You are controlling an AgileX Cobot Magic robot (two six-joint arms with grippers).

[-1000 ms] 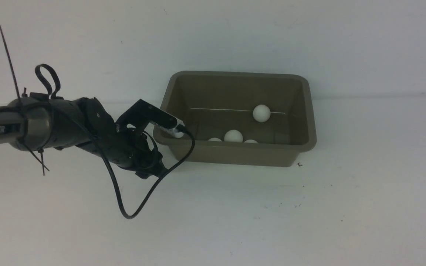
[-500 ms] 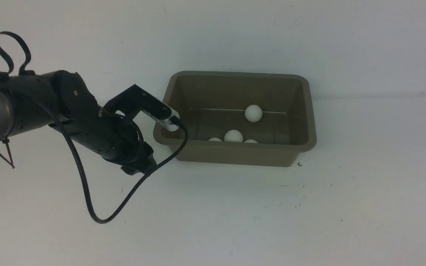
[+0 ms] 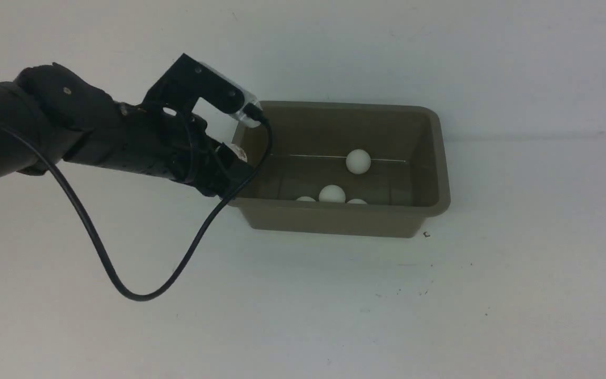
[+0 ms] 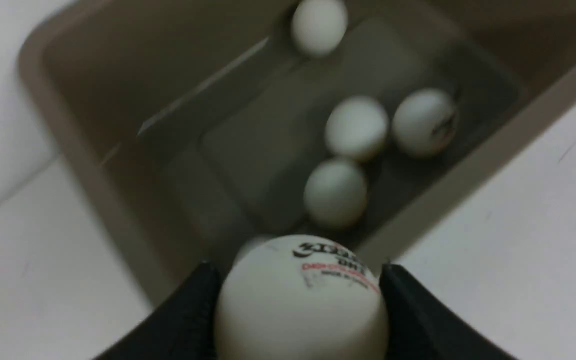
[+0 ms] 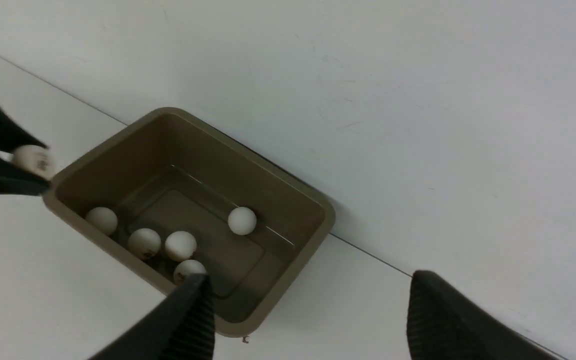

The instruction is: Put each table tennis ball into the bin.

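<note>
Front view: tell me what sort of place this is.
Likely a robot manipulation test bench: a white tabletop against a plain white wall, a taupe plastic bin holding table tennis balls, and the left gripper clamping another ball.

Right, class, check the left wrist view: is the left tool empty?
No, a table tennis ball with a printed logo sits clamped between the two sides of the left tool.

A white table [image 3: 334,316], dotted with small dark specks [image 3: 426,234], meets a white wall [image 3: 334,42].
</note>
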